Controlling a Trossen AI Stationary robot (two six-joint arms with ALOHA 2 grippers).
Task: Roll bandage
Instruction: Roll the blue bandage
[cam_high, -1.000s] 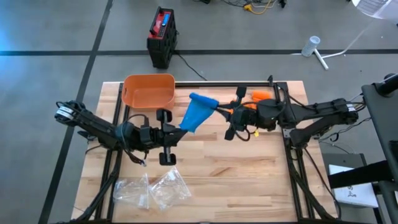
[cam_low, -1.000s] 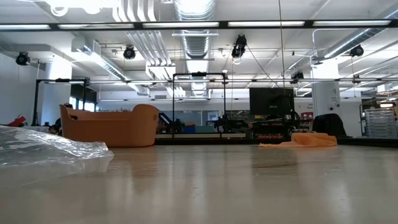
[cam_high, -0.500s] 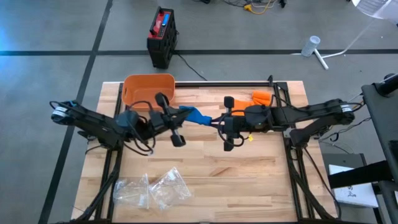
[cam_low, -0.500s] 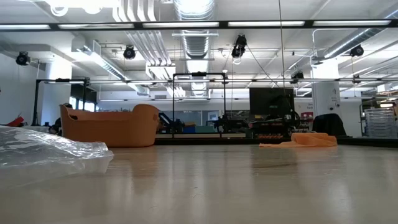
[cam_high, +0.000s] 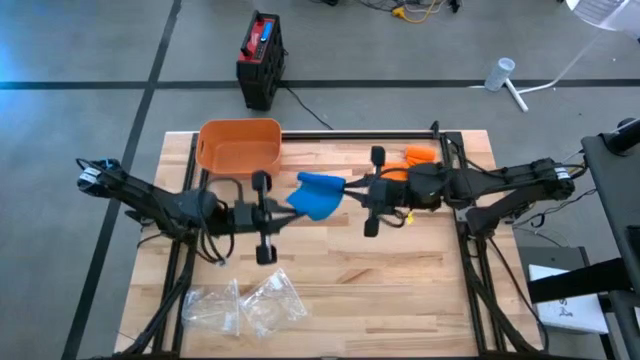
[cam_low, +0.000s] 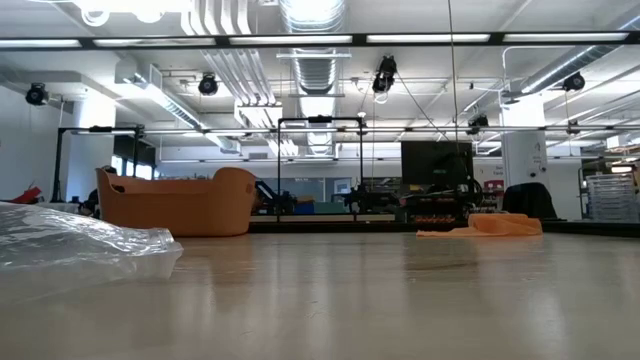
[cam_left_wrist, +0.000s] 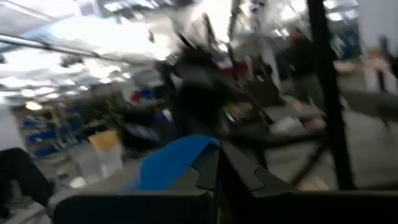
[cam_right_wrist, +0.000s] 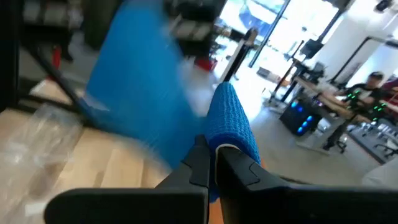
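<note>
A blue bandage (cam_high: 318, 194) hangs in the air over the middle of the table, between my two grippers. My left gripper (cam_high: 288, 206) comes at it from the table's left and is shut on its left part. My right gripper (cam_high: 347, 189) comes from the right and is shut on its right part. In the right wrist view a thick rolled part of the bandage (cam_right_wrist: 233, 124) stands over my fingers, with a flat blue length (cam_right_wrist: 137, 93) spreading beyond it. The left wrist view shows blue cloth (cam_left_wrist: 171, 163) beside my shut fingers (cam_left_wrist: 214, 177). The low view shows neither gripper. My left gripper pinches the bandage's left end (cam_left_wrist: 189, 155) between its two fingers, which point roughly level from the table's left, tipped slightly upward. The bandage is clear of the table. My right gripper pinches the bandage's rolled, thick part (cam_right_wrist: 229, 140) between its two fingers, coming roughly level from the table's right. The roll stands up above the fingertips and the flat length runs away from it toward the left gripper.
An orange basket (cam_high: 238, 145) stands at the table's far left, just behind the left gripper. An orange cloth (cam_high: 420, 155) lies at the far right. Clear plastic bags (cam_high: 245, 305) lie near the front edge. A black and red box (cam_high: 262, 60) stands on the floor beyond the table.
My left gripper has tipped upward, swinging toward the far edge and back again. My right gripper has rolled a little. The bandage, a long strip slanting between the grippers a second ago, is now drawn together into a shorter, wider bunch, still clear of the table.
</note>
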